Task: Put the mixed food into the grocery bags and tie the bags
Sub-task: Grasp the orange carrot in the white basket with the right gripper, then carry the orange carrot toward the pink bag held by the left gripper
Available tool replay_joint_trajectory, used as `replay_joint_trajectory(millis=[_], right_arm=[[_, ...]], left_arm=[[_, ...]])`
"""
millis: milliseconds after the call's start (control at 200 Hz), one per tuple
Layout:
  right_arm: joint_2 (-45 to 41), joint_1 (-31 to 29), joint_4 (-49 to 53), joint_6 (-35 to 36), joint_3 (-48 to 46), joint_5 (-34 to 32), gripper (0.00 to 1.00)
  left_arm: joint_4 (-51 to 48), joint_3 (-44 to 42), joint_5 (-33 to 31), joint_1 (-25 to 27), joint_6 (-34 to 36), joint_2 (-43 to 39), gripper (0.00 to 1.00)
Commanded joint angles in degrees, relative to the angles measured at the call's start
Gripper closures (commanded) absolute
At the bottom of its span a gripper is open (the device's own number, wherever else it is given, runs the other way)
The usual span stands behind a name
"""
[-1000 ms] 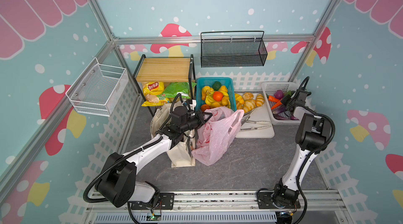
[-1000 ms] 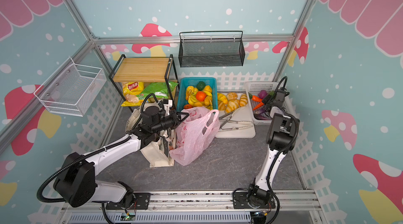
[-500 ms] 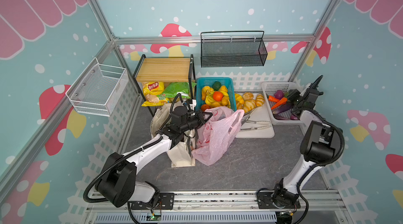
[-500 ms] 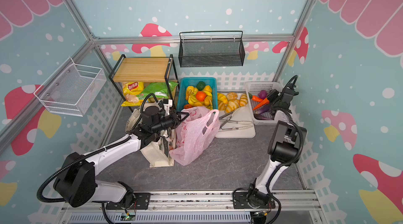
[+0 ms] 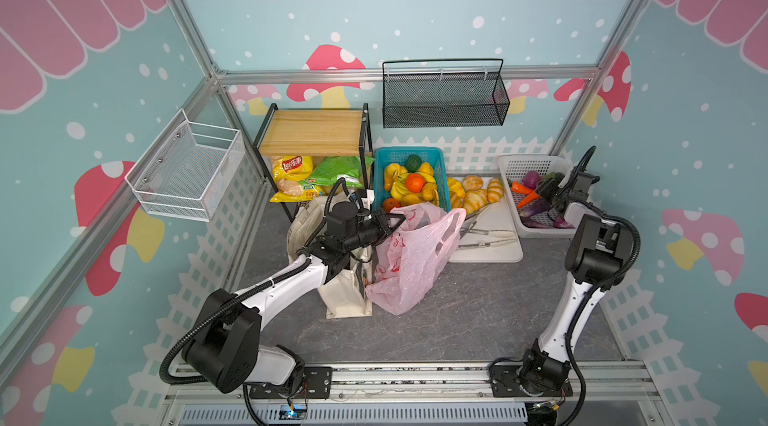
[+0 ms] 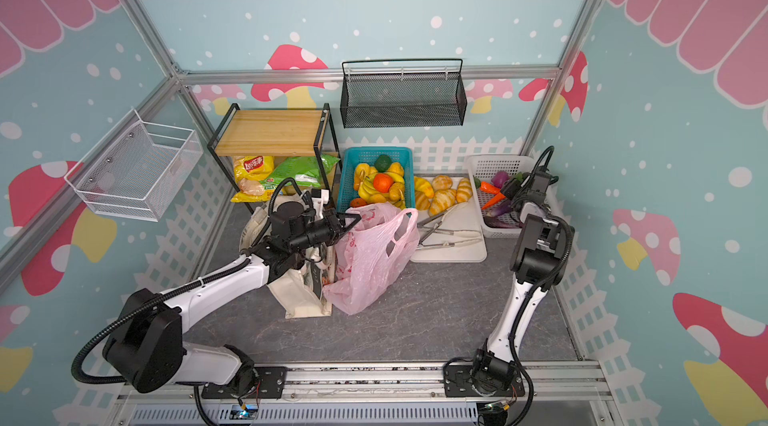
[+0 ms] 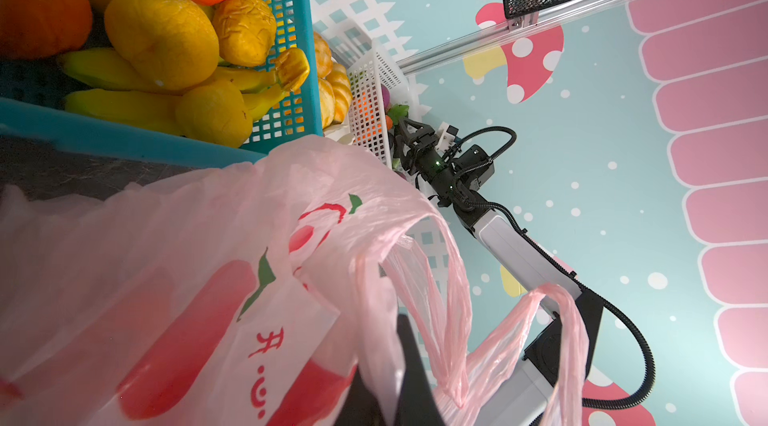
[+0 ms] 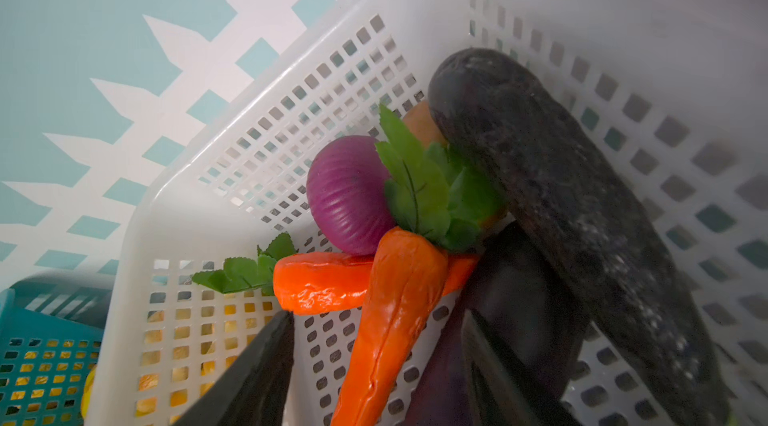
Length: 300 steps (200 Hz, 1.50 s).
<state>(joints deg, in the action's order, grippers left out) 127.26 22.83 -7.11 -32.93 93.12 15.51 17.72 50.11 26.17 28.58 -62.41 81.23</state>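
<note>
Nearest the front, the cream canvas tote (image 5: pixel 347 299) stands on the grey table (image 5: pixel 478 312), and the pink plastic bag (image 5: pixel 411 266) touches its side. The left gripper (image 5: pixel 395 220) is closed at the rim of the pink plastic bag, and it seems to pinch the film there. Further back, the right gripper (image 8: pixel 376 320) hangs inside the white basket (image 5: pixel 534 162) with its fingers apart, one at each side of an orange carrot (image 8: pixel 399 278), not pressing it.
</note>
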Motion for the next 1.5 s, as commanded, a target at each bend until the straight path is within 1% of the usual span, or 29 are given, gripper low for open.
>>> replay_joint_trajectory(millis=[0, 155, 420, 540, 665, 750, 931, 1046, 1146, 1236, 1326, 1496], right_arm=[[3.2, -0.4, 3.6, 2.9, 3.5, 0.4, 0.35], [7.4, -0.8, 7.5, 5.3, 8.9, -0.5, 0.35], [13.6, -2.3, 13.9, 9.9, 17.4, -3.3, 0.32], [15.0, -3.3, 16.1, 11.8, 19.2, -6.8, 0.3], [16.1, -4.2, 18.6, 12.0, 21.3, -9.7, 0.3], [16.0, -4.9, 19.1, 12.2, 21.5, -11.9, 0.34], [15.7, -5.3, 19.3, 11.9, 21.4, -13.7, 0.52], [13.2, -5.3, 17.9, 11.5, 20.1, -12.6, 0.62], [9.2, -5.2, 15.4, 10.4, 17.2, -11.0, 0.68], [4.3, -5.3, 11.2, 9.0, 13.1, -9.1, 0.72], [-1.7, -5.3, 6.4, 7.4, 7.9, -6.8, 0.74], [-14.2, -5.4, -6.1, 4.2, -6.3, -2.4, 0.75]], left_arm=[[0.8, -0.8, 0.2, -0.1, -0.5, 0.7, 1.0], [0.8, -0.8, 0.2, -0.1, -0.5, 0.9, 1.0], [0.9, -0.8, 0.4, -0.1, -0.6, 1.5, 1.0], [0.9, -0.7, 0.4, -0.1, -0.5, 1.7, 1.0], [1.0, -0.7, 0.4, -0.1, -0.6, 2.1, 1.0], [1.3, -0.8, 0.7, -0.1, -0.8, 2.3, 1.0], [1.3, -0.7, 0.6, -0.1, -0.8, 2.2, 1.0], [1.2, -0.7, 0.6, -0.1, -0.8, 2.2, 1.0], [1.2, -0.6, 0.7, -0.2, -0.8, 2.3, 1.0], [1.2, -0.6, 0.7, -0.3, -0.9, 2.2, 1.0], [1.2, -0.6, 0.7, -0.3, -0.8, 2.3, 1.0], [1.3, -0.6, 0.8, -0.3, -1.0, 2.2, 1.0]])
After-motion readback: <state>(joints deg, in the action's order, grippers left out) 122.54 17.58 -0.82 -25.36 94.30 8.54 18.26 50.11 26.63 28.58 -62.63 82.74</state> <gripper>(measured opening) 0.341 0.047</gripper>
